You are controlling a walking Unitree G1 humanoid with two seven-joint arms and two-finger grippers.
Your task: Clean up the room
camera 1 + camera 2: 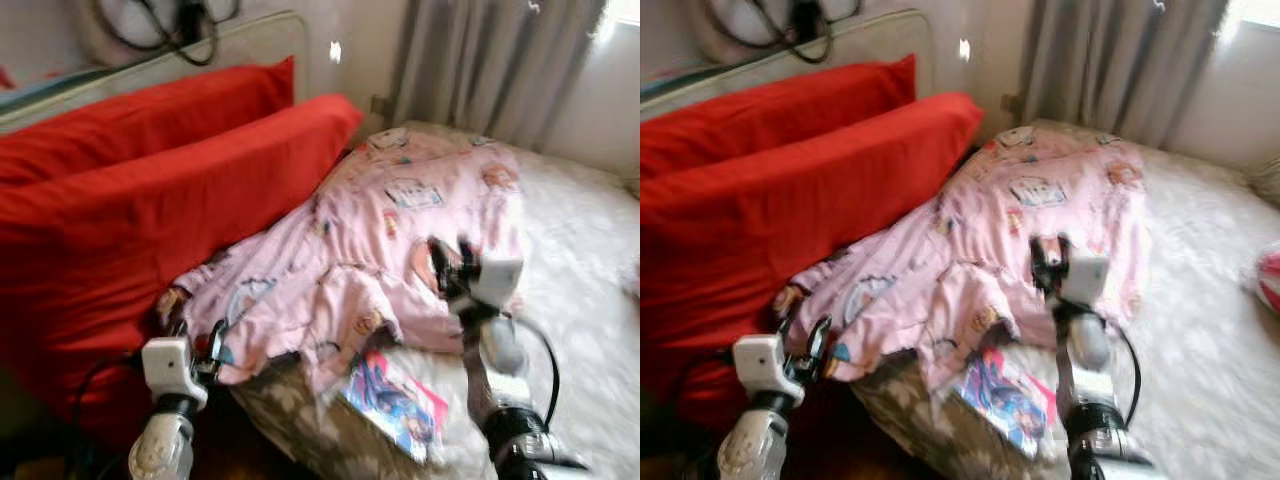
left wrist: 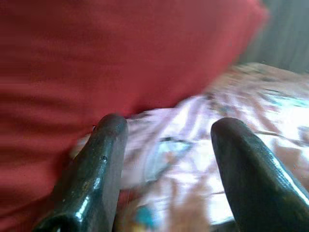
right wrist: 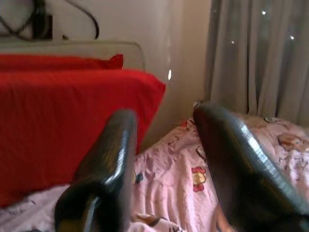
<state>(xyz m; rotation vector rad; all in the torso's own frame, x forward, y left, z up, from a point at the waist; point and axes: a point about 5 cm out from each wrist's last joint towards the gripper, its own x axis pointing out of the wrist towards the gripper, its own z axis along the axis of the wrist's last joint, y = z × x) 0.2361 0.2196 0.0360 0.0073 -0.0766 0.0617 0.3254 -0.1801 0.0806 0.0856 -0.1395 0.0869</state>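
Observation:
A crumpled pink cartoon-print blanket lies across the bed, its near edge hanging over the mattress corner. My left gripper is open at the blanket's lower left corner, close to the red pillows, with nothing between its fingers. The left wrist view looks onto the pink cloth and red fabric. Raised over the blanket's right part, my right gripper is open and holds nothing. Its fingers point toward the headboard end. A colourful magazine lies on the mattress just under the blanket's near edge.
Two big red pillows lean against the pale headboard at the left. The bed's white floral sheet spreads out to the right. Grey curtains hang behind. A red and white object sits at the far right edge.

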